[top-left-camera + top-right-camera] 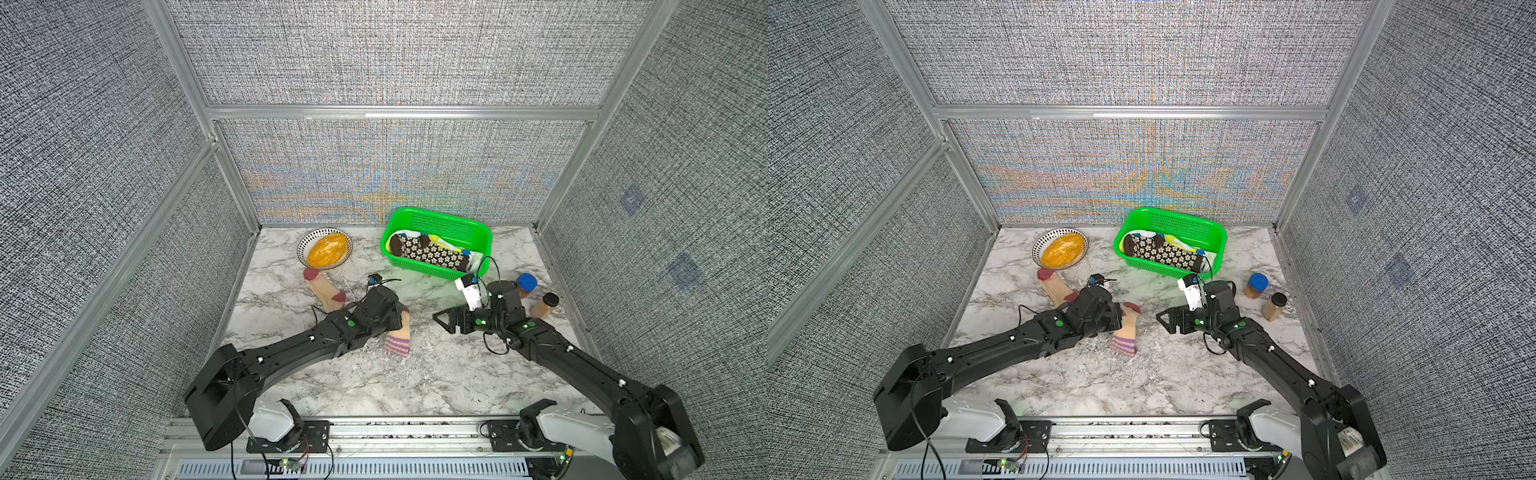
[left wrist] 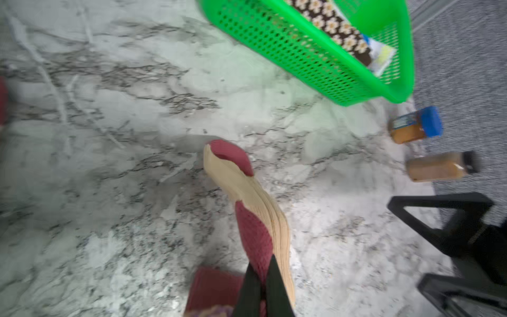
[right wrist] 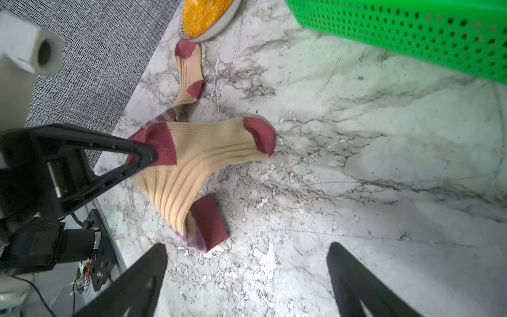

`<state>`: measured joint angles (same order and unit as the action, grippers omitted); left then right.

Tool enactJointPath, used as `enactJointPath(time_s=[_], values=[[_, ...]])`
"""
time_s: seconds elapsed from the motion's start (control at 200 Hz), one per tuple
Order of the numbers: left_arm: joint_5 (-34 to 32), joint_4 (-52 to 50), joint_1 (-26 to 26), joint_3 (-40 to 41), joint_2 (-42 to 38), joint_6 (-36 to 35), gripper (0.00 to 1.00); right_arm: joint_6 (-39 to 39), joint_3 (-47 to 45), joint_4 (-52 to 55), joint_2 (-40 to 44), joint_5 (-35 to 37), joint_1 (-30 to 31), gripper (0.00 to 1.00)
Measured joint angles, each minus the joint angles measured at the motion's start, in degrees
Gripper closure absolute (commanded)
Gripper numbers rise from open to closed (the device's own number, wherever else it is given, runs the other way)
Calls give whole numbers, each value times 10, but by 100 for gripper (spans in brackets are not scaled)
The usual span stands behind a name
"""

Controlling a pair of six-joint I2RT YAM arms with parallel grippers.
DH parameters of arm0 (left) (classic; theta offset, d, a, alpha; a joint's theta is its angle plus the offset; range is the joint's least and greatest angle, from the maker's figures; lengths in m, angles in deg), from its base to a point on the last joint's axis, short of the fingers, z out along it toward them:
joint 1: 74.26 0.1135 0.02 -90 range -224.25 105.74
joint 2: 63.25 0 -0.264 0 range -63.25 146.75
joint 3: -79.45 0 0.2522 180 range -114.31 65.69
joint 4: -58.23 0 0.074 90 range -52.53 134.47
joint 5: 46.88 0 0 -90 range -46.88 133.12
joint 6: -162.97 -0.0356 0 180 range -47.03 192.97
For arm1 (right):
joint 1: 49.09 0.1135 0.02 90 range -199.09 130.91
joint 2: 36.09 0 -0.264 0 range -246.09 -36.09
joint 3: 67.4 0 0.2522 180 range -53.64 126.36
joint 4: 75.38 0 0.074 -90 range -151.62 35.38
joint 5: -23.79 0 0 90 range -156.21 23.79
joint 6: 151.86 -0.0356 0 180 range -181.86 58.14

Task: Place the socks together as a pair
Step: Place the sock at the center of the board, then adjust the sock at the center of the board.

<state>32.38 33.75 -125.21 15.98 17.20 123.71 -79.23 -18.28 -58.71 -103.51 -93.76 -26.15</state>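
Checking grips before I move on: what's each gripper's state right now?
Left gripper: closed on the maroon-peach sock, lifting it by the heel.
Right gripper: open, holding nothing.

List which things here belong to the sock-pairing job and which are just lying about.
Job: maroon-peach sock pinched in the left fingers; its mate lying near the bowl; daisy-print sock in the green basket.
Lying about: the bowl with its orange filling; blue-lidded jar; black-lidded jar.

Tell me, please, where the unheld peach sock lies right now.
In both top views the sock lies on the table's left side, between the bowl and the left arm.
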Motion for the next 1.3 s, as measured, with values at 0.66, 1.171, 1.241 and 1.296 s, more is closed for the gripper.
enactJointPath(time_s=[0.66,1.171,1.241,1.296], values=[[-164,-26,27,114,-41,74,41,-52,-1,-158,-231,1,203,7],[-146,-88,19,135,-290,37,36,-27,79,-175,-330,20,207,80],[-148,-101,19,136,-320,28,36,-22,70,-172,-311,8,207,99],[-151,-106,19,140,-343,19,36,-23,68,-165,-296,-3,208,100]])
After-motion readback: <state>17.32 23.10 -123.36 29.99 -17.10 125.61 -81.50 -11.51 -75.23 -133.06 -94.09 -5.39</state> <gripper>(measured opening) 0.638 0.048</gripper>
